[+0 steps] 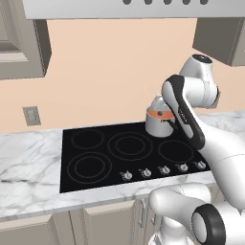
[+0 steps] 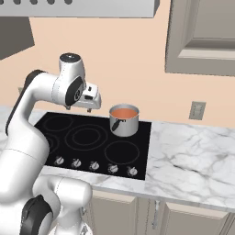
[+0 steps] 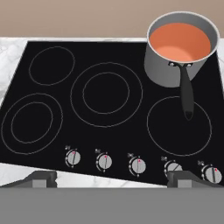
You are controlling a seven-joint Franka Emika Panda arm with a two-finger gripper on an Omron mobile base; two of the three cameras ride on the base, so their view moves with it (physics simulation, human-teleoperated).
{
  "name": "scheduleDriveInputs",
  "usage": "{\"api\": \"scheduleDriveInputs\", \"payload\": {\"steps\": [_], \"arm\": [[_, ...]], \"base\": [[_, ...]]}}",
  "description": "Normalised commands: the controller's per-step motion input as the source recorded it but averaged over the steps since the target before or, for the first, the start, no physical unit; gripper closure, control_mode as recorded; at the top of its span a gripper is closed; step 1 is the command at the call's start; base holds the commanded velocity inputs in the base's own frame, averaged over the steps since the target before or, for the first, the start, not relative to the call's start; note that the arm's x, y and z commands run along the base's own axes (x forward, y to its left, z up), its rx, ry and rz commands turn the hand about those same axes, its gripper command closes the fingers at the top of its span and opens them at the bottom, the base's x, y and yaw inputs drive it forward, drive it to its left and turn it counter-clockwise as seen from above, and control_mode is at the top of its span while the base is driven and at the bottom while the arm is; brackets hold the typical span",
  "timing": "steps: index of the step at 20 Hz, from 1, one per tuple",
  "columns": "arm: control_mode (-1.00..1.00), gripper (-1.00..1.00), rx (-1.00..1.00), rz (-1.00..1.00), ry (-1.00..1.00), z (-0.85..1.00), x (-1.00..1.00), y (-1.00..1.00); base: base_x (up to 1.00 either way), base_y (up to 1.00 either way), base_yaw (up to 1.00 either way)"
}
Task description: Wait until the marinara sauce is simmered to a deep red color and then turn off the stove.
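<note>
The claw [image 3: 112,178] hung with its tips wide apart, empty, above the stove [image 3: 109,52]. The knobs [image 3: 138,165] looked small, stiff and smooth, best pinched across the cap. The sauce [image 3: 180,42], orange, sat in the pan [image 3: 168,72] at the back right burner.

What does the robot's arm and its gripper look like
The arm is glossy white with rounded, tube-like links, and black bands and caps at the joints. The gripper ends in two small dark grey, blocky finger tips. No cables are visible.
</note>
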Motion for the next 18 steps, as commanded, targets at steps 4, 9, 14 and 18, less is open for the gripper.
{"api": "scheduleDriveInputs", "payload": {"steps": [4,9,14,18], "arm": [[-1.0,-1.0,0.0,0.0,0.0,0.0,0.0,0.0],[-1.0,-1.0,0.0,0.0,0.0,0.0,0.0,0.0],[-1.0,-1.0,0.0,0.0,0.0,0.0,0.0,0.0],[-1.0,-1.0,0.0,0.0,0.0,0.0,0.0,0.0]], "base": [[0.0,0.0,0.0],[0.0,0.0,0.0],[0.0,0.0,0.0],[0.0,0.0,0.0]]}}
